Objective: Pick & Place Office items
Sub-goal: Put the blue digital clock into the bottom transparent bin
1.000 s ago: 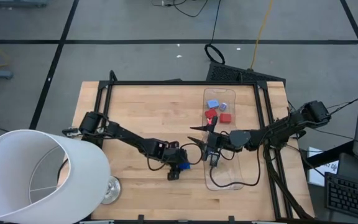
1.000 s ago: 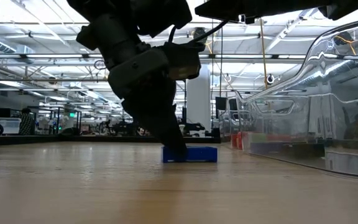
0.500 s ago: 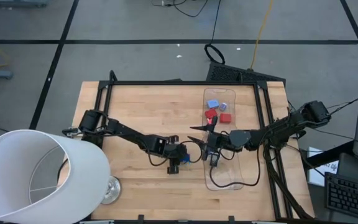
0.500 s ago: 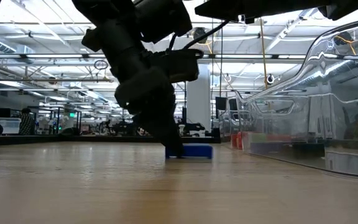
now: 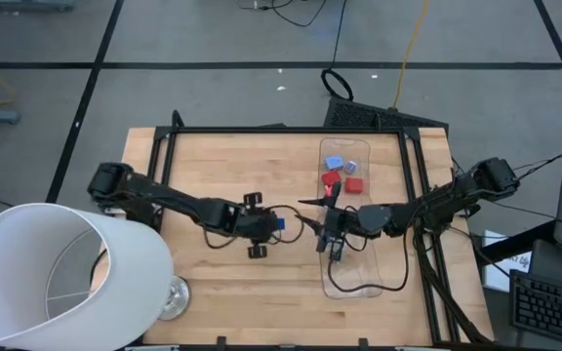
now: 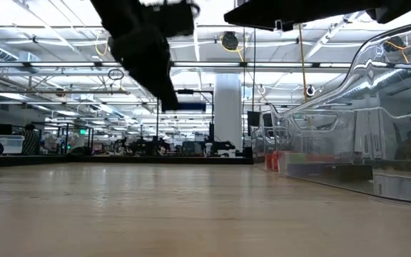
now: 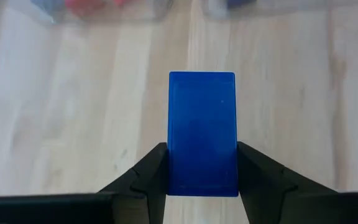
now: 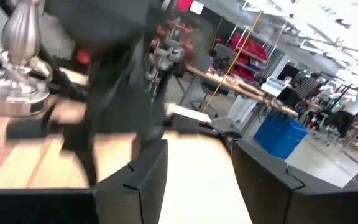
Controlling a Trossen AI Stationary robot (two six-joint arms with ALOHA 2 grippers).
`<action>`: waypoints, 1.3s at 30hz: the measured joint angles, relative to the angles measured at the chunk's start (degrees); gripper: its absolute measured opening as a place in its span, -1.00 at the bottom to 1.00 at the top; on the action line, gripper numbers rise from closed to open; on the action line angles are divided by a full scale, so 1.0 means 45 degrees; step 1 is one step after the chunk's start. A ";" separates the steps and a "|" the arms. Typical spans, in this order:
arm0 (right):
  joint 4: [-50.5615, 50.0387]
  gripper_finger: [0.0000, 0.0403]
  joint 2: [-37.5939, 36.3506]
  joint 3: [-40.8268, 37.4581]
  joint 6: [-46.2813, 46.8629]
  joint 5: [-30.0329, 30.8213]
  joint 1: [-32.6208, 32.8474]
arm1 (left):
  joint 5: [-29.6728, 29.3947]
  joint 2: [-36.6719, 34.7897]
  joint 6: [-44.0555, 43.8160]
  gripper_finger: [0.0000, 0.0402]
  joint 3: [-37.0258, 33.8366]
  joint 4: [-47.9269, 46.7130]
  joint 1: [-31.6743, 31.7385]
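Wooden tabletop (image 5: 213, 166) lay under the left gripper (image 7: 202, 177), clamped on a blue block (image 7: 202, 134); right gripper (image 5: 334, 232) beside it stood parted, empty.

Blue block (image 7: 202, 133) clamped in left hand (image 7: 201, 180), lifted off table; others in tray.

Counts, placed relative to clear tray (image 5: 390, 283):

- Blue block (image 5: 278, 223): one, outside tray, off its left long wall, over desk (image 5: 213, 166).
- Red pieces: two inside tray, far end – one (image 5: 332, 179), other (image 5: 353, 183) just beside it.
- Light blue pieces: two inside tray, beyond red ones – (image 5: 335, 162) and (image 5: 351, 167).
- Tray: one.
- White lampshade (image 5: 61, 273): one, well apart from tray, at desk's near left corner.
- Arms: two, one claw each.
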 joint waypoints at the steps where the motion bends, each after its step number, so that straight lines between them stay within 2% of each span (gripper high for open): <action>1: -0.0207 -0.16 0.0000 0.0000 0.0098 -0.0005 0.0000 | -0.0007 -0.0301 0.0058 -0.24 -0.0092 0.0049 -0.0040; 7: -0.1238 -0.17 0.0010 0.0000 0.0528 0.0000 -0.0008 | -0.0026 -0.2380 0.0013 -0.24 -0.1815 0.0998 -0.0022; 12: -0.1572 -0.17 0.0010 0.0000 0.1167 -0.0172 -0.0265 | 0.0932 -0.4112 -0.0159 -0.24 -0.4123 0.4063 0.0401; 16: -0.1712 -0.15 0.0346 0.0010 0.1921 -0.1889 -0.0774 | 0.1990 -0.4735 -0.0096 -0.24 -0.5231 0.6553 0.0651; 19: -0.0955 -0.04 0.0935 -0.0005 0.2512 -0.2749 -0.1056 | 0.2400 -0.4690 0.0106 -0.24 -0.5481 0.7217 0.0739; 24: 0.0469 0.27 0.1677 0.0010 0.3042 -0.3749 -0.1363 | 0.2429 -0.4656 0.0683 -0.24 -0.5416 0.8024 0.0737; 30: 0.1275 0.60 0.1797 0.0010 0.4205 -0.4085 -0.1680 | 0.3078 -0.4651 0.1410 -0.24 -0.5416 0.9513 0.0742; 35: 0.1765 0.64 0.1797 0.0008 0.4387 -0.4208 -0.1687 | 0.3171 -0.4661 0.1410 -0.24 -0.5416 0.9892 0.0737; 39: 0.1917 0.60 0.1803 -0.0001 0.4918 -0.5189 -0.1705 | 0.3305 -0.4539 0.1448 -0.24 -0.5416 1.0317 0.0728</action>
